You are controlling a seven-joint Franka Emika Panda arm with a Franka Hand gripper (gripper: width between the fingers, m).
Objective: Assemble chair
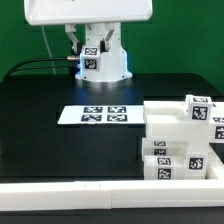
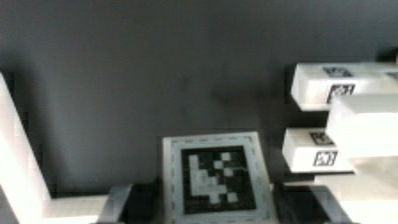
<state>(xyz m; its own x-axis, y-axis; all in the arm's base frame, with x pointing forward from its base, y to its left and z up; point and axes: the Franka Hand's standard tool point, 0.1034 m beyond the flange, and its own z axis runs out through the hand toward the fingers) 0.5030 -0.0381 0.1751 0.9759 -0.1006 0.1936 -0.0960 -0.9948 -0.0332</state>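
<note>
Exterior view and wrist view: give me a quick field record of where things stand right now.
gripper: raised at the table's far side, closed on a white tagged part
chair pieces: white tagged blocks clustered at the exterior view's right, near the front rail
marker board: flat on the black table, mid-table
front rail: white, along near edge
</note>
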